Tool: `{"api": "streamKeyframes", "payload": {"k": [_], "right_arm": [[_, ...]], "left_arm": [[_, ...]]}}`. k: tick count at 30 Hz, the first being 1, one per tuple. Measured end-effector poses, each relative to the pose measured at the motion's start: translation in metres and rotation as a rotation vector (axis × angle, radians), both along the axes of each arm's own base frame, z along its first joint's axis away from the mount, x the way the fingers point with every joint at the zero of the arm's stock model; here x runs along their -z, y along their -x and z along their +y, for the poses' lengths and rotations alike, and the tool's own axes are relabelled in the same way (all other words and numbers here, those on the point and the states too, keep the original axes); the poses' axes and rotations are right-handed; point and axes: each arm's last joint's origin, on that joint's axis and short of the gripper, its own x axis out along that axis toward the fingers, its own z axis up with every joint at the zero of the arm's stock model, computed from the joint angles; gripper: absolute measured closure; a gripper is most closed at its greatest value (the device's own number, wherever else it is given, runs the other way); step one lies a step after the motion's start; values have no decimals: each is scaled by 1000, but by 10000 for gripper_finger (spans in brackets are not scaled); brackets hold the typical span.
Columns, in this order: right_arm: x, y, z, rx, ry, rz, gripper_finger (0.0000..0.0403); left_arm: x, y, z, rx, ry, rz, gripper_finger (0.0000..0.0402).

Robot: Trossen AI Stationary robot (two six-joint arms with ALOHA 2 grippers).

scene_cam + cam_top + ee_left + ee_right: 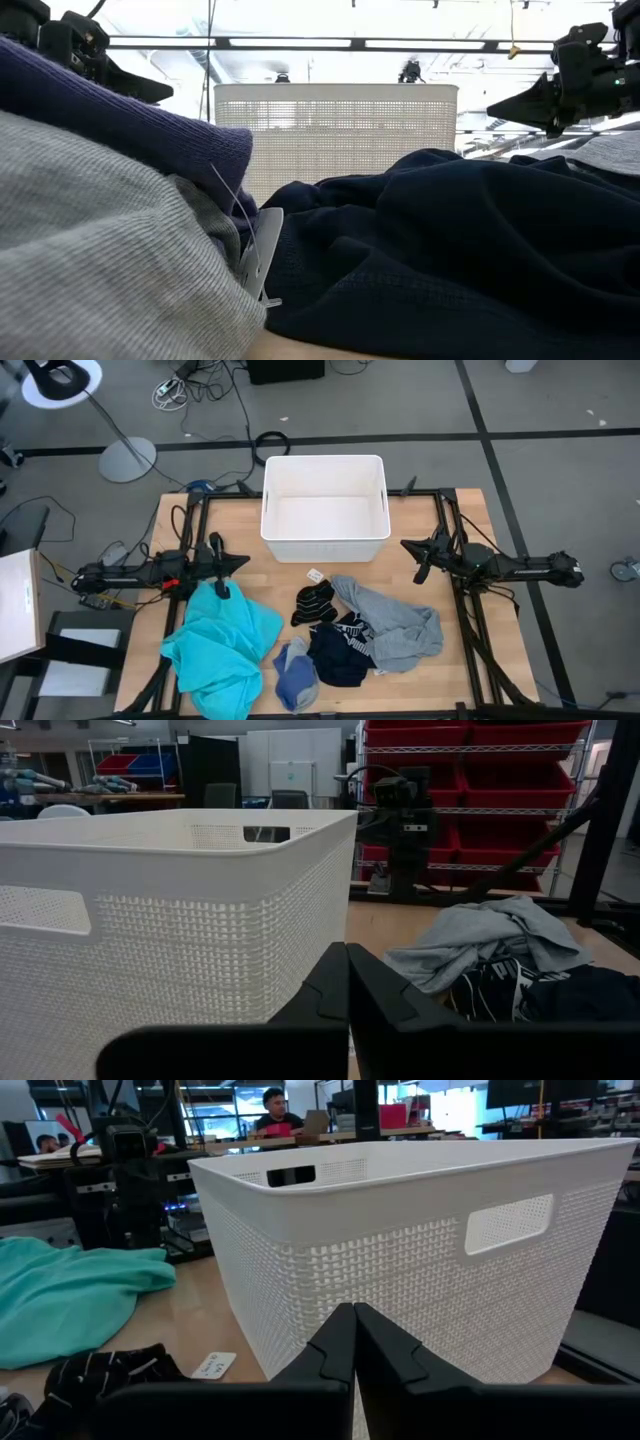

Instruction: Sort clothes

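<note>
The clothes lie in a heap along the table's near side: a large turquoise shirt (222, 648) at the left, a blue piece (297, 675), a dark navy piece with white print (342, 650), black striped socks (314, 603) and a grey top (395, 622). My left gripper (237, 560) is shut and empty, above the table just past the shirt's far edge. My right gripper (408, 545) is shut and empty, right of the white bin (325, 510). Both hover clear of the table and point at the bin.
The white perforated bin stands at the table's far middle, between the two grippers; it also shows in the left wrist view (170, 910) and the right wrist view (430, 1240). A small white tag (315, 575) lies near the bin. A person sits in the room beyond (275, 1110).
</note>
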Motion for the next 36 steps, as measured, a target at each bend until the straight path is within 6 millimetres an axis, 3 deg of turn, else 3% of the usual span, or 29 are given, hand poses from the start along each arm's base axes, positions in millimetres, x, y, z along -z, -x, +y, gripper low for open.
{"api": "streamKeyframes", "payload": {"k": [10, 21, 36], "right_arm": [[0, 0, 0, 0, -27, -17, 394], [-17, 2, 0, -41, -388, -388, 396], [-27, 4, 0, -63, -388, -497, 396]], "left_arm": [[0, 0, 0, 0, 0, 0, 400], [0, 0, 0, 0, 0, 0, 400], [0, 0, 0, 0, 0, 0, 400]]}}
